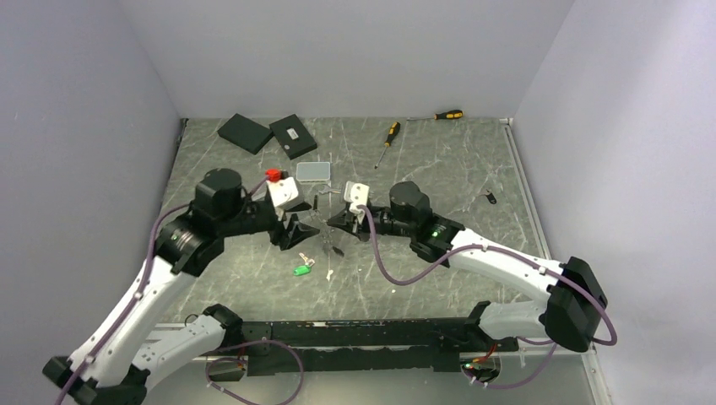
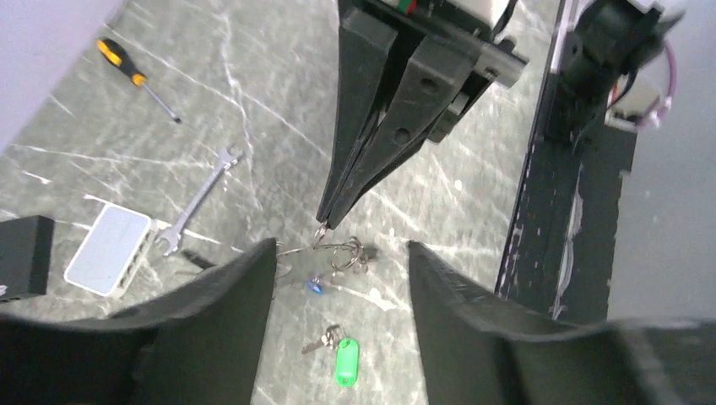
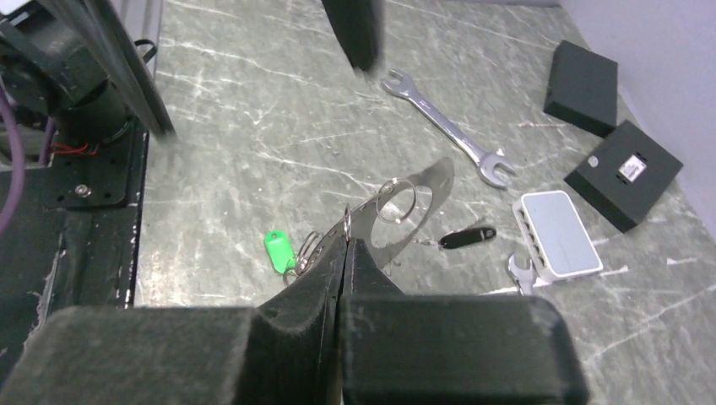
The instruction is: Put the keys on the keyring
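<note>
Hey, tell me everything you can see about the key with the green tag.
The green-tagged key carries a bright green, rounded, glossy plastic tag. One end of the tag is linked to small silvery metal, seemingly a key or two. It lies flat on the dark marbled table, in its near half, and only the table touches it.

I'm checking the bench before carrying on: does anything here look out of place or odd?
Nothing looks spilled or broken. The green-tagged key lies loose on the table, apart from the keyring pinched in the right gripper. A spanner and a screwdriver lie scattered nearby.
</note>
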Controlling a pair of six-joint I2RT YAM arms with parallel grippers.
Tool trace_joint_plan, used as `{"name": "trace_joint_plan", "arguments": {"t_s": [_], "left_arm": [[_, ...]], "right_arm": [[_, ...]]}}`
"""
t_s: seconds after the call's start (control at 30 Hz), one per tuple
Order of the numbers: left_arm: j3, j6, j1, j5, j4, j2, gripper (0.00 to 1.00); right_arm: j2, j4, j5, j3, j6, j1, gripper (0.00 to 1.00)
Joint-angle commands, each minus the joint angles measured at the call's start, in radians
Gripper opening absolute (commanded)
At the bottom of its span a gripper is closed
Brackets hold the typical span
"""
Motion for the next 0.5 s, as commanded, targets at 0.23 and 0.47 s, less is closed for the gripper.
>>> {"name": "trace_joint_plan", "arguments": {"t_s": [0.23, 0.47], "left_arm": [[-0.105, -0.176, -0.003, -0.006, 0.17, -0.163, 0.36], [-0.158, -0.22, -0.004, 0.094, 0.3, -0.147, 0.38]], "right_arm": [[-0.159, 0.603, 0.032, -0.213, 0.247, -0.021, 0.0], [-0.182, 0.71, -0.035, -0.249, 0.293, -0.028, 0.0]]}}
